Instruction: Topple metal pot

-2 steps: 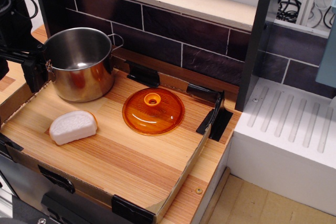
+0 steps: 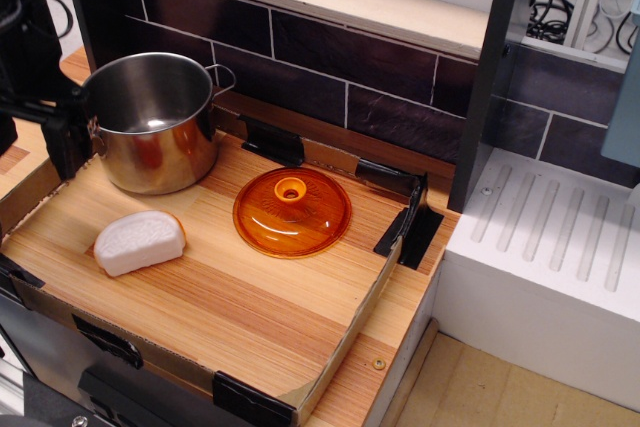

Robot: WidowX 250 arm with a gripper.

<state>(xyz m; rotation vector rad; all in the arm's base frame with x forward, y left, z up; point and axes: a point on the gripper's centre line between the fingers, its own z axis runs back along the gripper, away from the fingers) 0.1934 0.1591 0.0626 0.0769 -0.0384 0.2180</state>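
The metal pot (image 2: 158, 127) stands upright at the back left of the wooden tray (image 2: 240, 297). It is shiny steel and empty, with a wire loop handle at its right rim. My black gripper (image 2: 66, 147) is at the far left edge of the view, right against the pot's left side by its left handle. Only one dark finger (image 2: 62, 152) shows clearly, reaching down beside the pot wall. The rest of the gripper is cut off by the frame edge, so its opening is unclear.
A flat orange translucent lid (image 2: 291, 210) lies to the right of the pot. A white bread-shaped piece (image 2: 139, 241) lies in front of the pot. A dark tiled back wall (image 2: 340, 67) rises behind the tray. A white ribbed drain board (image 2: 560, 247) is at the right.
The gripper has barely moved beside the pot. The pot stays upright in about the same place.
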